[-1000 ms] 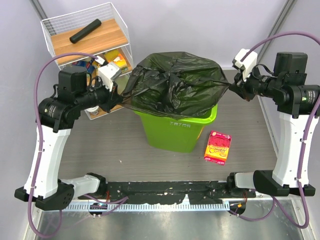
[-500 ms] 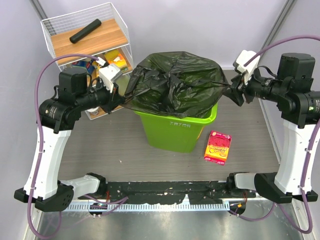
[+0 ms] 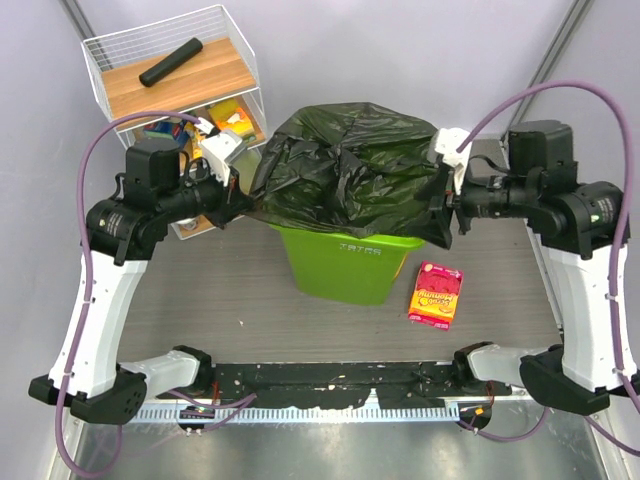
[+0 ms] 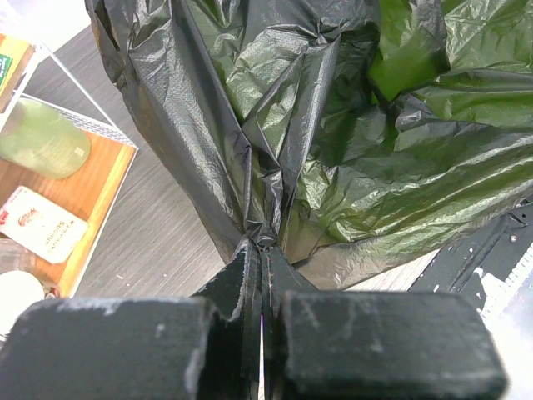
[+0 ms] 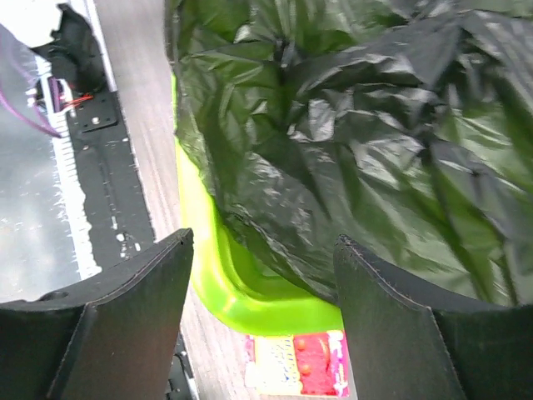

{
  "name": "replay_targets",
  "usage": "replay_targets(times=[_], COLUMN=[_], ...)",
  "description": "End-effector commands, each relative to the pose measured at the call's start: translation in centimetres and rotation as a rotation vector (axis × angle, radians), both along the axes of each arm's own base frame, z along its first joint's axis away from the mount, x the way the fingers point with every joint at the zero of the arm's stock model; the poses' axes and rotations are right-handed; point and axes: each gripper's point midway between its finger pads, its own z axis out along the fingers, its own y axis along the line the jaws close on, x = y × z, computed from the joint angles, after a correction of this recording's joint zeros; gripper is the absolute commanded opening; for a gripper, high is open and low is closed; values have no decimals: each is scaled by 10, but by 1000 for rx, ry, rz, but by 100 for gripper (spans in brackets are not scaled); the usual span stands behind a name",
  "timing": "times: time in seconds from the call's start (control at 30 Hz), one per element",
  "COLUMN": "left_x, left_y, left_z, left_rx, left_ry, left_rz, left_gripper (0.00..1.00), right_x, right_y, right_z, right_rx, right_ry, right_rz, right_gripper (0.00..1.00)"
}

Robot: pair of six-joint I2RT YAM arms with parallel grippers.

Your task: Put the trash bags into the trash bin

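On your desk, the black trash bag lies crumpled over the mouth of the lime-green trash bin, hanging past its rim. Your left fingers are pinched tight on a gathered fold at the bag's left edge. Your right fingers stand wide apart at the bag's right side, gripping nothing. A red snack packet lies beside the bin.

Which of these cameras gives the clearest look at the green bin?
The top external view: the green bin shows its front wall, lettering and rim beneath the black bag. The right wrist view catches only a curved stretch of rim; the left wrist view only green glimpsed through the plastic.
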Motion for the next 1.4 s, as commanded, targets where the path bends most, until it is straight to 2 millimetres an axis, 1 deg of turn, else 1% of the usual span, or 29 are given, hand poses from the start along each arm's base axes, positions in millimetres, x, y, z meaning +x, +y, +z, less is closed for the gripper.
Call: replay_targets(times=[0.0, 0.07, 0.23, 0.4, 0.53, 0.6, 0.67, 0.73, 0.8, 0.83, 0.87, 1.03, 1.13, 1.37], left_x=[-1, -1, 2, 2, 1, 1, 1, 0, 0, 0, 0, 0, -1, -2], left_y=[1, 2, 1, 1, 2, 2, 2, 2, 2, 2, 3, 3, 4, 3], left_z=[14, 13, 10, 11, 13, 13, 12, 11, 10, 10, 10, 8, 6, 4], left_rx=[-32, -29, -26, -27, -26, -23, -22, -23, -21, -22, -21, -17, -14, -14], left_ry=[-58, -54, -40, -38, -43, -44, -41, -41, -39, -42, -41, -40, -36, -35], left_rz=[12, 15, 19, 21, 23, 24, 22, 21, 20, 20, 22, 23, 22, 14], left_gripper=[0, 0, 0, 0, 0, 0, 0, 0, 0, 0, 0, 0, 0, 0], right_x=[-9, -4, -3, 2, 1, 0, 1, -1, -1, -2, -2, -4, -6, -9], right_y=[18, 25, 42, 51, 60, 63, 64, 64, 63, 62, 62, 61, 61, 57], right_z=[-7, -9, -12, -17, -21, -21, -21, -19, -17, -15, -14, -10, -7, 5], right_rx=[24, 14, 2, -23, -37, -40, -43, -42, -43, -39, -37, -31, -24, -8], right_ry=[63, 58, 64, 60, 68, 60, 60, 56, 53, 46, 40, 32, 25, -12], right_rz=[37, 43, 89, 108, 138, 143, 146, 148, 143, 142, 139, 140, 145, 137], right_gripper=[73, 73, 72, 72, 73, 71, 65, 50, 39, 37, 32, 25, 17, 4])
